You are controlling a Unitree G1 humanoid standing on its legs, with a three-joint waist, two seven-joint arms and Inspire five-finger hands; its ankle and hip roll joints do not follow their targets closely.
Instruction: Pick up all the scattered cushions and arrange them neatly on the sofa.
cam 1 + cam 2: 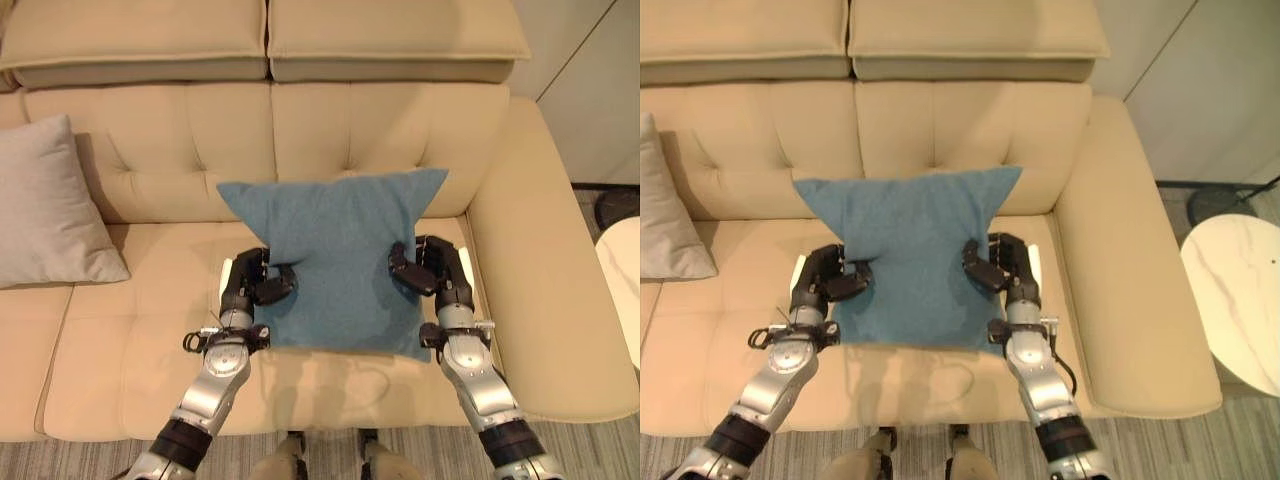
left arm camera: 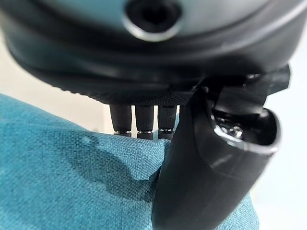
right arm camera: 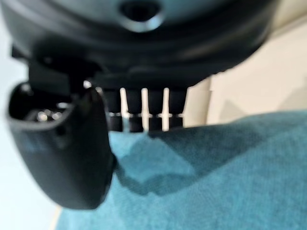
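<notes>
Near edge of view: both arms come up over the sofa (image 1: 560, 330) seat, L hand (image 1: 252, 283) and R hand (image 1: 432, 266) clamped on a blue cushion (image 1: 335, 262) from opposite sides. L hand: thumb over the front face, fingers curled behind the left edge, so pinching the fabric; wrist view shows the thumb (image 2: 201, 177) pressed on teal cloth w/ fingers (image 2: 144, 122) tucked behind. R hand same on the right edge, thumb (image 3: 72, 158) in front, fingers (image 3: 144, 115) behind. Cushion held over mid-seat, bottom edge above the seat, top leaning twd the backrest, upper corners flared out. Far left: a grey cushion (image 1: 45, 205) propped against the backrest, well apart from the blue one. Far right, off the sofa: a white round table (image 1: 1240, 300) on the floor.
</notes>
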